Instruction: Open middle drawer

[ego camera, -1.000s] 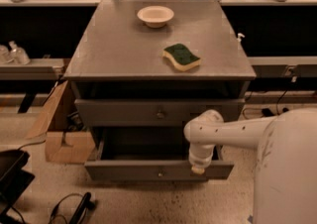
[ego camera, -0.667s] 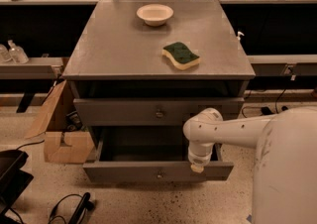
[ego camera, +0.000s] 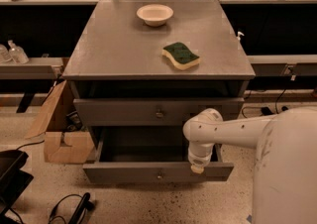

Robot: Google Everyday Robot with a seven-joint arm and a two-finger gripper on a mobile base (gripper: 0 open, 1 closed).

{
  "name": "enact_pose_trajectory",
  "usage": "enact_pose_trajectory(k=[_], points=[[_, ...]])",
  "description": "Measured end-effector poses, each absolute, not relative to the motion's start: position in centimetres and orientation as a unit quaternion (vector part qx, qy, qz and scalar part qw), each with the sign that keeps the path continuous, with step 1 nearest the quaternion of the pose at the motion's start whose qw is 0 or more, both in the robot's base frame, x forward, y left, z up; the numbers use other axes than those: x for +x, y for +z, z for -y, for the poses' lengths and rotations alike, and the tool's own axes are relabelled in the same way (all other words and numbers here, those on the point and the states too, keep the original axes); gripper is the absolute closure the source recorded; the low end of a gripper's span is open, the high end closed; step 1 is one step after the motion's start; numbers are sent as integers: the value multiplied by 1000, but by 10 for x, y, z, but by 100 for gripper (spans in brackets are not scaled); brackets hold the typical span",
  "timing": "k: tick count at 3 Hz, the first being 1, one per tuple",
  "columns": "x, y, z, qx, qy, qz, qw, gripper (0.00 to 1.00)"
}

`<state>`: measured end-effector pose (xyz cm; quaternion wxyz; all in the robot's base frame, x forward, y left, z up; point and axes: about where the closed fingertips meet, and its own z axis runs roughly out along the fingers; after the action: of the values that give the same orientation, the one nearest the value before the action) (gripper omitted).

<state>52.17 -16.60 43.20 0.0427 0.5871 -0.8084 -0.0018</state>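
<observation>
We see the grey middle drawer [ego camera: 124,172], low flat front with a small round knob, standing open at lower centre, deep box showing. The white arm's gripper [ego camera: 197,167] hangs at its front edge, right of the knob. We can't tell if it's spread or pinched. A round white bowl [ego camera: 155,14] and a green sponge [ego camera: 181,55] sit on the grey bench [ego camera: 114,49].

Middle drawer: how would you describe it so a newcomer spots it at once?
Find the grey cabinet carrying a white bowl and a green sponge. Under its closed upper drawer sits the middle drawer, grey with a small round knob. It alone is pulled out, with the white arm's end effector at its right front edge.
</observation>
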Motion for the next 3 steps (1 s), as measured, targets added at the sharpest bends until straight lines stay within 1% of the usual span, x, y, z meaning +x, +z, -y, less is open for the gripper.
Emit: enact_pose_trajectory(k=[3], points=[[522,432,166,587,-2,808,43,100]])
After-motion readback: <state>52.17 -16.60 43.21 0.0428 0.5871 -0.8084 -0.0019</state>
